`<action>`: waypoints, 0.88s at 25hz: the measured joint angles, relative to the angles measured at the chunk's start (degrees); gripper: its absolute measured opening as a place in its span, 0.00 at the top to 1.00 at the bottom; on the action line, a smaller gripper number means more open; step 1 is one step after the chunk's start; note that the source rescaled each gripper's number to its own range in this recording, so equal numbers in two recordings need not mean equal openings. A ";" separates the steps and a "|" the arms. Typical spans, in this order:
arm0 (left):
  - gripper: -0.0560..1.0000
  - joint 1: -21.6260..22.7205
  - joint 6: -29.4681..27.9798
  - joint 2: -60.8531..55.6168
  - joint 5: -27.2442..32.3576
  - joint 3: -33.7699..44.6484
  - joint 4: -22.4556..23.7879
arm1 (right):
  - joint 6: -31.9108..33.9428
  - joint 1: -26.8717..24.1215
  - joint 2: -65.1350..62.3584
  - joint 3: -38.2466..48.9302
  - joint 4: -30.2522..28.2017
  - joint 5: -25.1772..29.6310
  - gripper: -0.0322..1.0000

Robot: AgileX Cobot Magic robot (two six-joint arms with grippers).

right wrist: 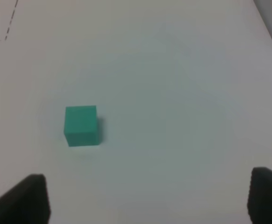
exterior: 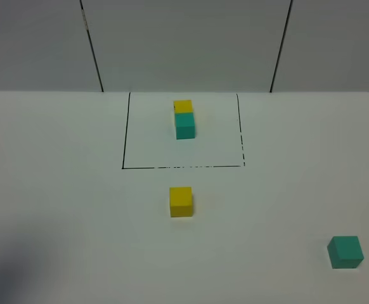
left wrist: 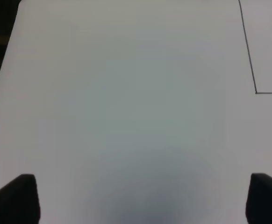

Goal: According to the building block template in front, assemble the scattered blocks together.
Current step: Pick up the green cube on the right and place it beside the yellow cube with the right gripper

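The template (exterior: 184,118), a yellow cube joined to a teal-green one, stands inside a black-line rectangle at the back of the white table. A loose yellow block (exterior: 181,201) lies just in front of that rectangle. A loose teal-green block (exterior: 345,251) sits at the front right; the right wrist view shows this teal-green block (right wrist: 82,125) ahead of my right gripper (right wrist: 150,198), off to one side of its open fingers. My left gripper (left wrist: 143,196) is open over bare table, nothing between its fingertips. Neither gripper shows in the high view.
The black-line rectangle (exterior: 123,145) marks off the back middle of the table; one corner of that rectangle (left wrist: 255,92) shows in the left wrist view. A grey panelled wall stands behind the table. The table's left edge (left wrist: 5,60) borders a dark area.
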 joint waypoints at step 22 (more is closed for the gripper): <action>0.16 -3.94 -6.18 -32.06 6.70 14.32 0.00 | 0.00 0.00 0.00 0.00 0.00 0.00 0.28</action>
